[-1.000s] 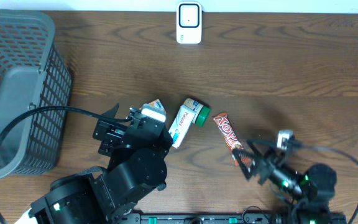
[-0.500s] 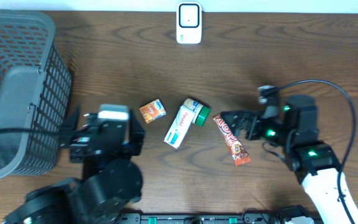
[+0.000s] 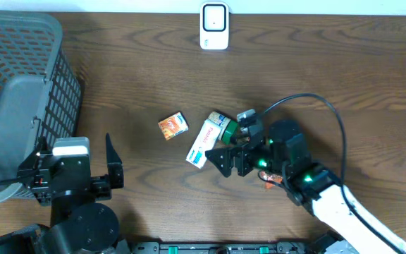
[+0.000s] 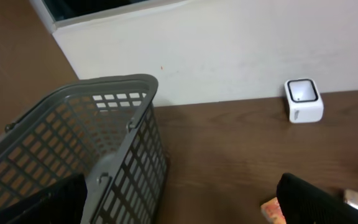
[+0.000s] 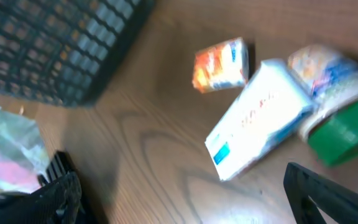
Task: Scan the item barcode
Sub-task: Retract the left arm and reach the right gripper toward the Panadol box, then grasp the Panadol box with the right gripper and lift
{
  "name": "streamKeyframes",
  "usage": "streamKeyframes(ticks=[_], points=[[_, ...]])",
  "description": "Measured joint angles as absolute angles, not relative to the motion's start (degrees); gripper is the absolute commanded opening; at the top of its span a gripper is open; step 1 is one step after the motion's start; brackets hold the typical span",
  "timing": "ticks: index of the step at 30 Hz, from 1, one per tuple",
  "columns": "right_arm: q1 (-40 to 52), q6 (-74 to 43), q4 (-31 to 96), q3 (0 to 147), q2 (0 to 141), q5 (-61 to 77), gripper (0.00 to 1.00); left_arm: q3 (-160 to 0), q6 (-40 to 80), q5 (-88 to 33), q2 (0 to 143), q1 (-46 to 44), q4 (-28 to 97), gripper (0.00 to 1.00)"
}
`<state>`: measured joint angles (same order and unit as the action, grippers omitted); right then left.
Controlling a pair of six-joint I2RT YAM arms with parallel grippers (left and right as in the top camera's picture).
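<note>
Apparently the right claw (image 3: pixel 225 149) is going for the white box (image 3: pixel 201 143). It hangs just off the box's 4 o'clock side with its fingers spread wide and nothing between them. In the right wrist view the box sits ahead of the two dark fingertips, off toward the right one, not yet lined up for a grab across its narrow width.

The box lies flat near the middle of the counter (image 3: pixel 330 85). Its long axis runs from 1 o'clock down to 7 o'clock. It is a slim white carton with red lettering along the face and a blue patch at the 7 o'clock end. No barcode shows on the upward face, and the wrist picture is too blurred to read anything, so the code is probably underneath or on a side.

A green-capped jar (image 3: pixel 225 127) touches the box at its 1 o'clock end, so a pick from the lower half looks cleaner. An orange packet (image 3: pixel 173 125) lies apart at 10 o'clock. A red candy bar (image 3: pixel 270 178) peeks out under the right arm at 4 o'clock.

The scanner (image 3: pixel 214 27) stands at the counter's 12 o'clock edge, face up, well apart from the goods, so the box would have to be carried there.

The left claw (image 3: pixel 74 148) is parked at 8 o'clock beside the grey basket (image 3: pixel 62 85), also spread and empty, out of the way.
</note>
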<state>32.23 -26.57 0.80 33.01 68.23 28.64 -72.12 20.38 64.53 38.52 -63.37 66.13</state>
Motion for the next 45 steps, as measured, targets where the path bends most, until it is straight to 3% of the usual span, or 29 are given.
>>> streamKeyframes(ticks=[13,34,37,41,45], points=[[33.71,-28.14,-5.19,30.46,81.28,26.74,0.95,-72.12,20.8,64.4,38.52,-63.37,67.9,0.98],[33.71,-33.47,-29.08,30.7,98.76,24.64,0.9,-72.12,20.82,64.4,38.52,-63.37,67.92,0.98],[33.74,-33.67,-32.73,31.03,101.12,25.12,0.84,-72.12,20.8,64.4,38.52,-63.37,67.94,0.98],[33.74,-34.0,-35.16,31.66,103.59,25.87,0.63,-72.12,20.8,64.4,38.52,-63.37,67.94,0.98],[33.74,-34.44,-36.16,31.81,104.88,26.39,0.56,-72.12,20.82,64.4,38.52,-63.37,67.92,0.98]])
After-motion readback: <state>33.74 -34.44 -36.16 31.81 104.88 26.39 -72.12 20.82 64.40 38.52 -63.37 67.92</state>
